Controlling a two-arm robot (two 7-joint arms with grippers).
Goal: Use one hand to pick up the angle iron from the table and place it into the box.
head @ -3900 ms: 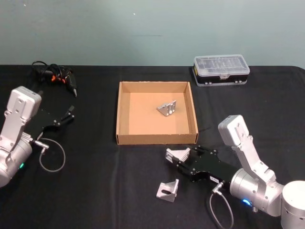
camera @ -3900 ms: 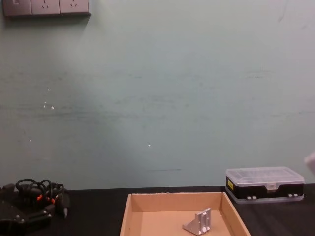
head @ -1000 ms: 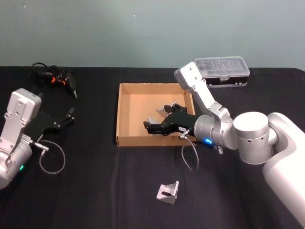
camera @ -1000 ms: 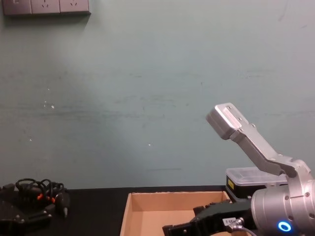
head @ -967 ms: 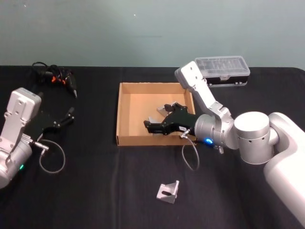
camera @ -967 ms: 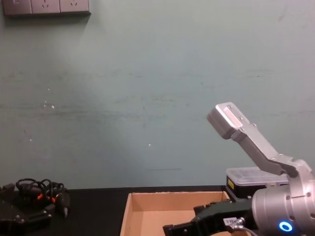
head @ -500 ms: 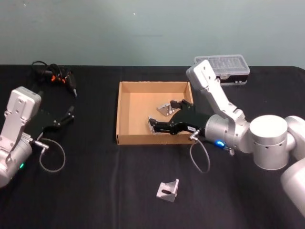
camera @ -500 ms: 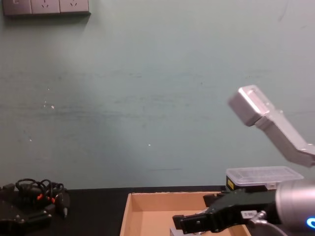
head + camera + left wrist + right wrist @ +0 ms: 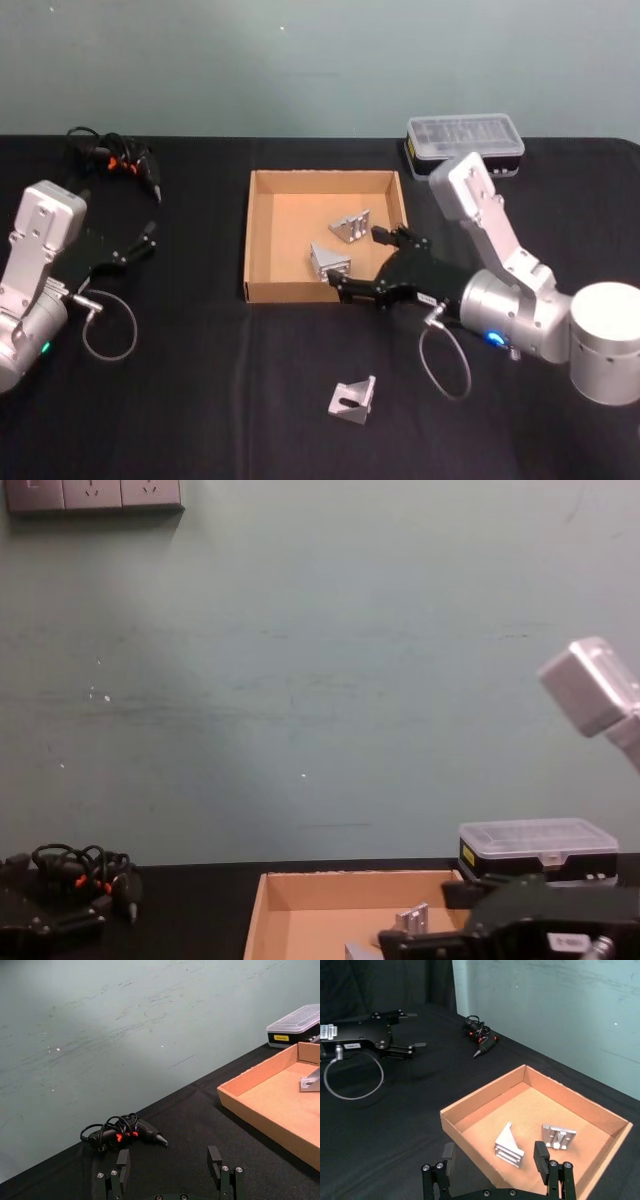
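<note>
Holding the right gripper [image 9: 358, 265] spread wide and empty above the front right corner of the box [image 9: 248, 240], fingertips pointing toward the robot's left, forearm slanting up and back toward the plastic case [image 9: 465, 145]. Parking the left gripper [image 9: 148, 241], likewise spread, low at the left of the table [image 9: 220, 380], near a cable bundle [image 9: 112, 160]. Showing, from the right wrist, both fingers [image 9: 540, 1156] apart, with the near angle iron [image 9: 509, 1146] and far angle iron [image 9: 559, 1137] resting on the box floor beyond. Showing, from the head, a loose angle iron [image 9: 351, 400] lying on the table before the box, well apart from it. Catching, from the chest, wall sockets [image 9: 95, 494] high up.
</note>
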